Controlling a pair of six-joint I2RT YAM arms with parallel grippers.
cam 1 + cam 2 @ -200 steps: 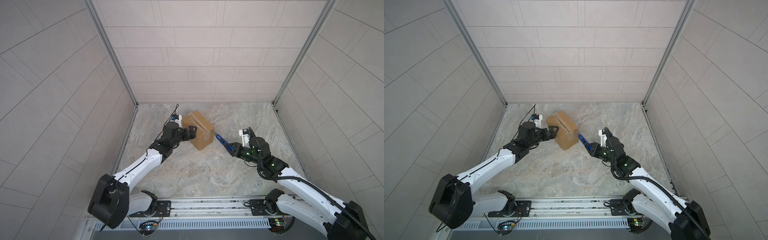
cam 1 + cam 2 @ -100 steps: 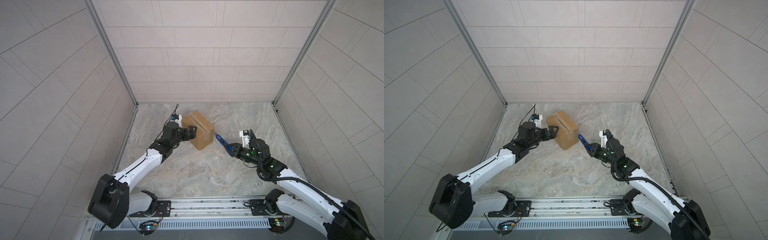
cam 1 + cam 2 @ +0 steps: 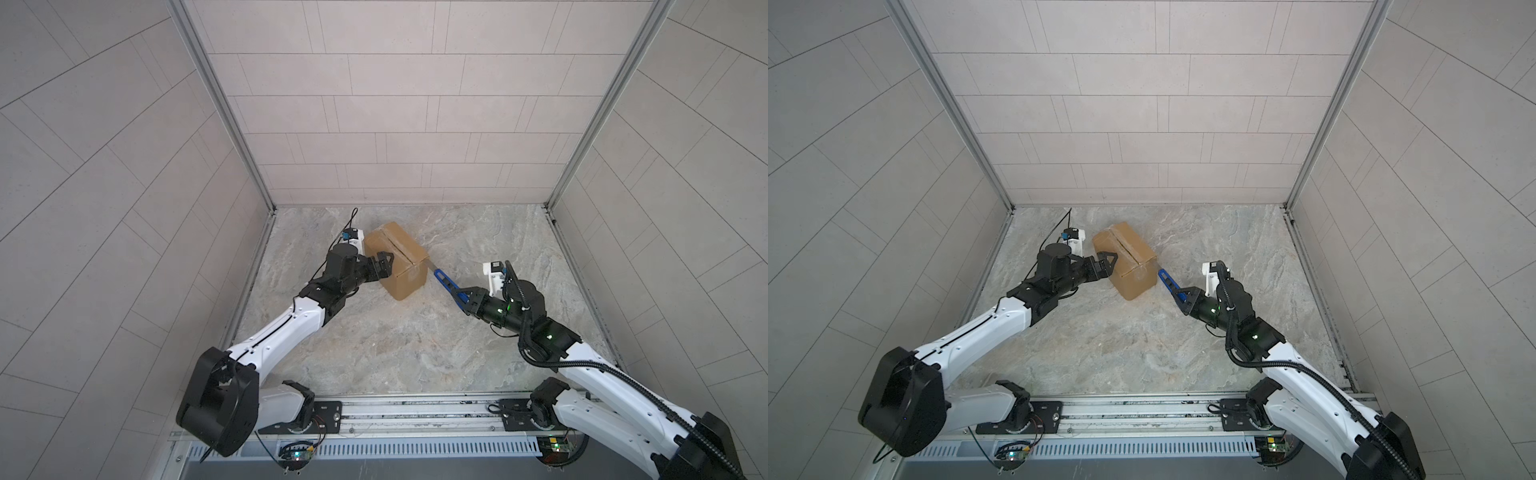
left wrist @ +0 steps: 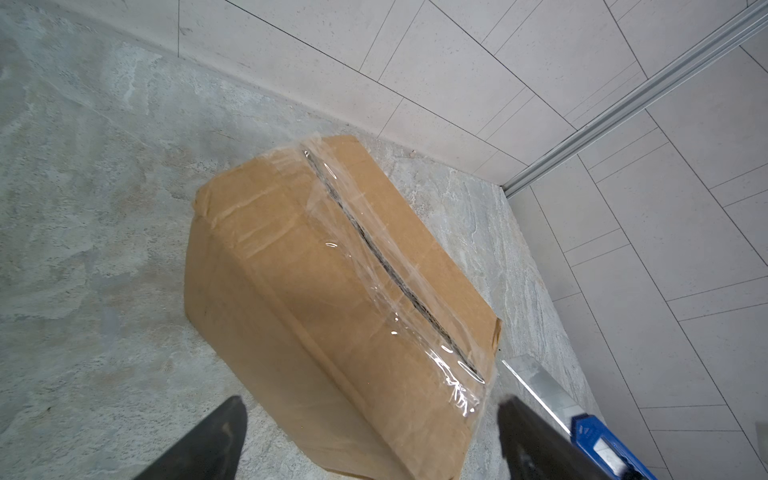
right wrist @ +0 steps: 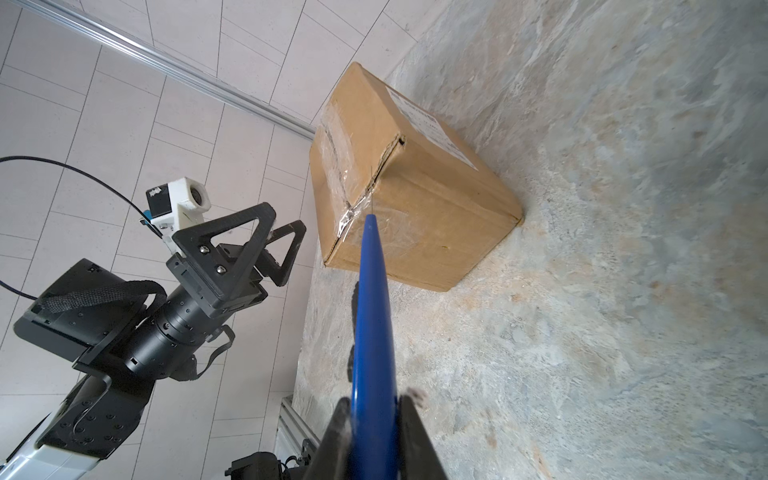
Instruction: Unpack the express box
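Note:
The express box [image 3: 397,259] [image 3: 1128,262], a brown carton with clear tape along its top seam [image 4: 374,253], rests on the stone floor near the back left. A white label [image 5: 432,124] shows on one side. My left gripper [image 3: 385,264] [image 3: 1111,268] [image 4: 370,401] is open wide at the box's left end, with its fingers [image 5: 257,237] a little apart from the cardboard. My right gripper [image 3: 465,299] [image 3: 1187,300] [image 5: 374,401] is shut on the blue utility knife [image 3: 446,286] [image 3: 1169,284] [image 5: 372,324]. The knife's bare blade [image 4: 540,386] reaches the taped seam at the box's right end.
Tiled walls close the floor in on three sides, with metal corner posts [image 3: 224,108] [image 3: 598,108] at the back. A rail [image 3: 415,411] carrying both arm bases runs along the front edge. Bare stone floor [image 3: 395,340] lies between the box and the rail.
The right arm has shifted only slightly, and the knife tip stays at the box's right end. The left arm and the box have not moved.

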